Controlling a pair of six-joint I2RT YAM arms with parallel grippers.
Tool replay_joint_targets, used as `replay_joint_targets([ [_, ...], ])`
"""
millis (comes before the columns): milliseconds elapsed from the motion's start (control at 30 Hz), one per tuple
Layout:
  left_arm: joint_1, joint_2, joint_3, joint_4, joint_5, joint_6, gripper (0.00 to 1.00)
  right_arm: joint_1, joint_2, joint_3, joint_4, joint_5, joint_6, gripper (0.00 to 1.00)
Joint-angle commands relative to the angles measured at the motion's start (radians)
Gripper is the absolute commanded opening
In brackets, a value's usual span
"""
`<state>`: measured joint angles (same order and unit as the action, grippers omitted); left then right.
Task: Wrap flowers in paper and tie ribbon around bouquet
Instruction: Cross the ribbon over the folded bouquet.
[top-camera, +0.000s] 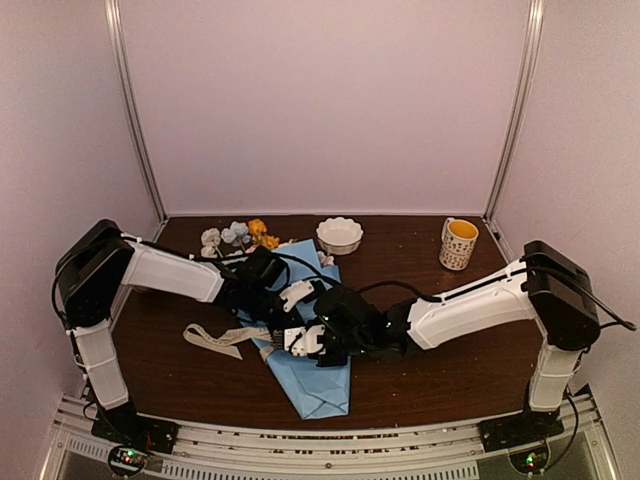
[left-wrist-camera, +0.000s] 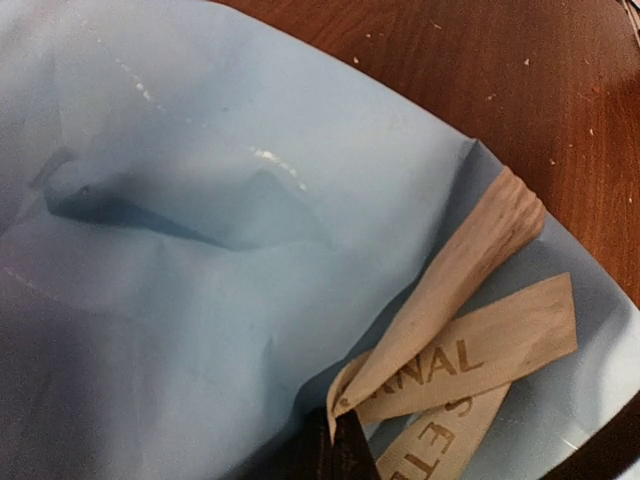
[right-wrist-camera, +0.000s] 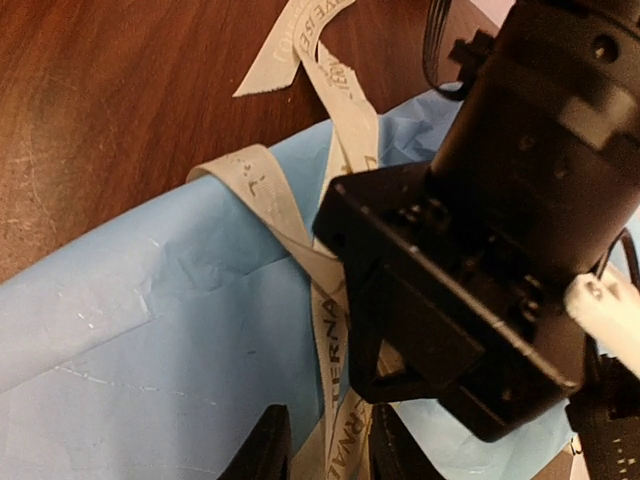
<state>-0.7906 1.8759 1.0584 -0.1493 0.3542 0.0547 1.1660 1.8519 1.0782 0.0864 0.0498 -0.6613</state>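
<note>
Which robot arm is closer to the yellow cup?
Right. The right arm reaches past just in front of the yellow cup. The left arm is way over on the other side.

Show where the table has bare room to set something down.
Bare table between bowl and mug; between the right arm and the near edge; and near-left, this side of the ribbon. Crowded at centre: left gripper, right gripper, paper.
</note>
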Motion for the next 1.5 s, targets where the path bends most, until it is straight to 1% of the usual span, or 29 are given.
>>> replay_joint_targets([
  [0,0.017,0.03,0.015,-0.035,0.015,0.015,0.0,0.007,0.034,0.018,-0.09,0.058,-0.08,0.29],
  [100,0.02,0.034,0.012,-0.034,0.016,0.016,0.0,0.005,0.047,0.008,-0.063,0.094,-0.114,0.29],
  [233,0.024,0.038,0.01,-0.029,0.023,0.011,0.0,0.003,0.108,0.096,-0.159,0.137,-0.095,0.31],
  [333,0.024,0.04,0.012,-0.028,0.028,0.011,0.0,0.003,0.159,0.14,-0.195,0.167,-0.082,0.32],
  [400,0.023,0.04,0.011,-0.03,0.032,0.011,0.0,0.002,0.19,0.17,-0.221,0.206,-0.08,0.28],
  [467,0.024,0.04,0.009,-0.033,0.035,0.012,0.0,0.003,0.205,0.192,-0.252,0.235,-0.068,0.22],
  [533,0.024,0.041,0.007,-0.034,0.035,0.014,0.0,0.002,0.202,0.193,-0.265,0.243,-0.064,0.1],
  [600,0.025,0.043,0.006,-0.037,0.032,0.015,0.0,0.002,0.189,0.192,-0.275,0.242,-0.054,0.01],
  [767,0.027,0.043,0.008,-0.041,0.02,0.015,0.0,0.008,0.124,0.207,-0.329,0.237,0.011,0.0],
  [867,0.029,0.044,0.009,-0.042,0.003,0.017,0.0,0.015,0.048,0.189,-0.354,0.185,0.063,0.0],
  [967,0.037,0.05,0.013,-0.049,-0.009,0.018,0.0,0.028,-0.056,0.13,-0.365,0.073,0.1,0.0],
  [1133,0.038,0.054,0.018,-0.064,-0.021,0.026,0.0,0.039,-0.242,-0.035,-0.365,-0.148,0.181,0.0],
  [1200,0.039,0.055,0.02,-0.067,-0.027,0.028,0.0,0.039,-0.305,-0.101,-0.362,-0.21,0.23,0.0],
  [1333,0.04,0.057,0.022,-0.077,-0.038,0.03,0.0,0.028,-0.41,-0.227,-0.306,-0.267,0.329,0.0],
  [1467,0.04,0.056,0.031,-0.09,-0.044,0.03,0.0,-0.008,-0.454,-0.33,-0.201,-0.292,0.433,0.0],
])
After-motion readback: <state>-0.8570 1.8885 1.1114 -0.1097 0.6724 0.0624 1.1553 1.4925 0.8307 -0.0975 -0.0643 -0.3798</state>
